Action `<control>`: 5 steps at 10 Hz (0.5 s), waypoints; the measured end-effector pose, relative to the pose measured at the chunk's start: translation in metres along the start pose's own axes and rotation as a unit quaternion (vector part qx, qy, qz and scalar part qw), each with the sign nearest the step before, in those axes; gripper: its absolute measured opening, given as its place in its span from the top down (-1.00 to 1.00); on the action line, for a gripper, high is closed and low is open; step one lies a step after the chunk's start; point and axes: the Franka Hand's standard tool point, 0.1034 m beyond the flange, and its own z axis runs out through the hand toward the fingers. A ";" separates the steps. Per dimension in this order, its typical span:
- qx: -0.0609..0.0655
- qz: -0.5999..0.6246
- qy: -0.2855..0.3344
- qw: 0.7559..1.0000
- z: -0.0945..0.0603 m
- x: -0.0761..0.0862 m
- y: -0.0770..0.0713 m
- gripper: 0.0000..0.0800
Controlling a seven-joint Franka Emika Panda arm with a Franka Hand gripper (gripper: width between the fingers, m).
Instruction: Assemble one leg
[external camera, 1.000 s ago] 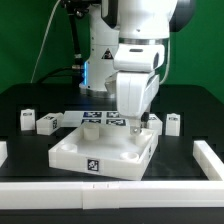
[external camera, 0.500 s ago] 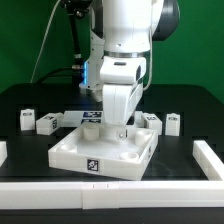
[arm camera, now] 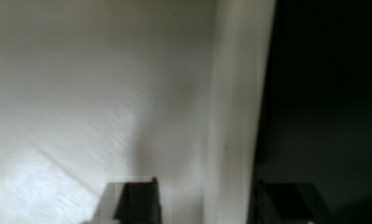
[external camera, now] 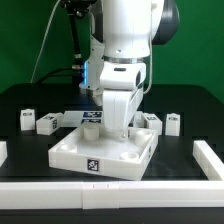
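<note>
The arm (external camera: 122, 60) hides the tips of the gripper (external camera: 120, 128) at the exterior view's centre; the wrist view is blurred, with the fingers (arm camera: 133, 203) cut off at its edge.

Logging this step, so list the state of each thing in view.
Tabletop: lying flat on the table.
Legs: loose on the table, either side of the tabletop.
Tool: low over the tabletop's far side; about half open; whether it is moving cannot be told.
Marker board: flat on the table beyond the tabletop.
</note>
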 end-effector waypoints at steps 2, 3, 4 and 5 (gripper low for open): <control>0.000 0.000 0.000 1.000 0.000 0.000 0.000 0.83; -0.003 0.000 0.001 1.000 -0.001 0.000 0.001 0.85; -0.003 0.000 0.001 1.000 -0.001 0.000 0.001 0.85; -0.003 0.000 0.001 1.000 -0.001 0.000 0.001 0.85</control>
